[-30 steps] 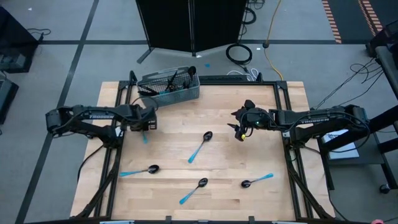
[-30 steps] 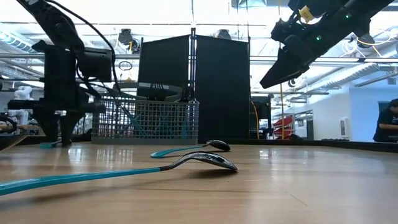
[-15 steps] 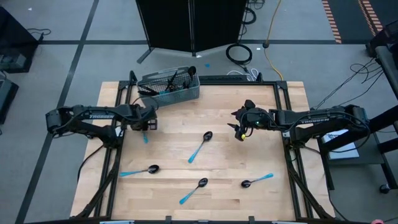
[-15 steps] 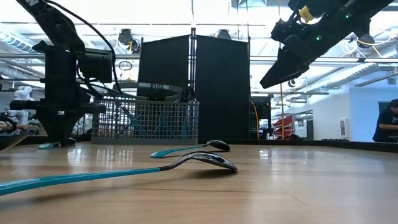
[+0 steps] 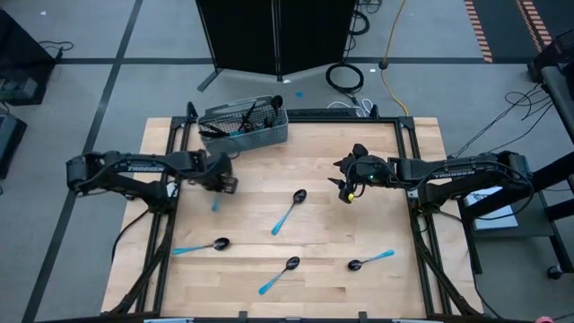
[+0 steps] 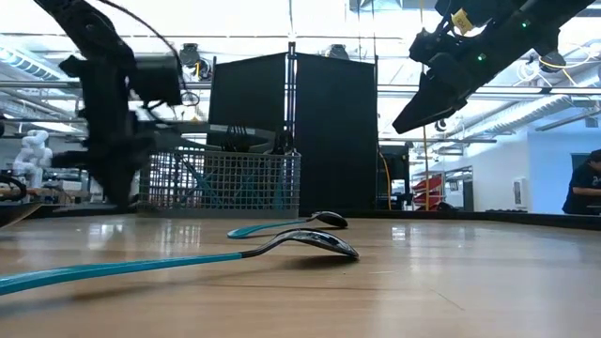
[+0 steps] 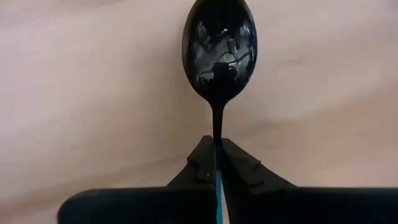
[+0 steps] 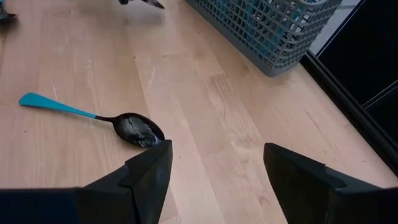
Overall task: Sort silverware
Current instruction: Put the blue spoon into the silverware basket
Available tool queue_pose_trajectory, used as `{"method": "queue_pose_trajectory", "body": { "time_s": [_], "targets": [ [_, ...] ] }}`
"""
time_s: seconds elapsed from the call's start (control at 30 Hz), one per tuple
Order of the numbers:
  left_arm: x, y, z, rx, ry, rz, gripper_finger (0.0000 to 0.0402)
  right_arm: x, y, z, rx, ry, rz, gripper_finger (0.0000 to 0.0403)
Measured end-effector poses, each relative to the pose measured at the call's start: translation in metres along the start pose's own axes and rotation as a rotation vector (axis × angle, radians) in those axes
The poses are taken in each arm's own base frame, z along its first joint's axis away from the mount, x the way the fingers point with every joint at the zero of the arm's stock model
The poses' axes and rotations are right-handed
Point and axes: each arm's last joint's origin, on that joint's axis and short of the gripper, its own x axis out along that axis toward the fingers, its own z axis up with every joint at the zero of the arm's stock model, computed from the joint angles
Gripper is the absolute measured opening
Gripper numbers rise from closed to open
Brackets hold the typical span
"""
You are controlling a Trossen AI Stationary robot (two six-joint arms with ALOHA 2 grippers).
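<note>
Grey mesh basket (image 5: 244, 126) sits just beyond left claw (image 5: 224, 183).

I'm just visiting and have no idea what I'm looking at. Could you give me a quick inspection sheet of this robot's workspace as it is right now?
Surface: wooden table, pale planks, dark frame.
Job's things: four loose spoons; a fifth spoon is held by its handle.
Clutter: grey mesh basket at the far edge, already holding utensils.
Grippers: left gripper jaws shut on that spoon; right gripper jaws open, raised off the table.
Cables: black coil and yellow cable on the floor.
Surroundings: black cabinet; a person far behind.
</note>
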Motion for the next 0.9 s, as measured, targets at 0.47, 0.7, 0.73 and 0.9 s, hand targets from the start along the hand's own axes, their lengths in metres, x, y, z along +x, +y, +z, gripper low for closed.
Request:
{"method": "queue_pose_trajectory", "body": {
  "time_s": [0.47, 0.7, 0.73, 0.9],
  "targets": [
    [-0.059, -0.092, 0.029, 0.382, -0.786, -0.671, 0.0, 0.0, 0.0, 0.004, 0.012, -0.043, 0.004, 0.0249],
    [-0.078, -0.094, 0.054, 0.449, -1.244, -0.53, 0.0, 0.0, 0.0, 0.004, -0.009, -0.044, 0.001, 0.0249],
    [-0.078, -0.095, 0.058, 0.459, -1.293, -0.527, 0.0, 0.0, -0.001, 0.005, -0.011, -0.046, 0.0, 0.0249],
    [-0.071, -0.094, 0.087, 0.463, -1.5, -0.441, 0.0, 0.001, -0.004, 0.008, 0.001, -0.078, -0.013, 0.0249]
  ]
}}
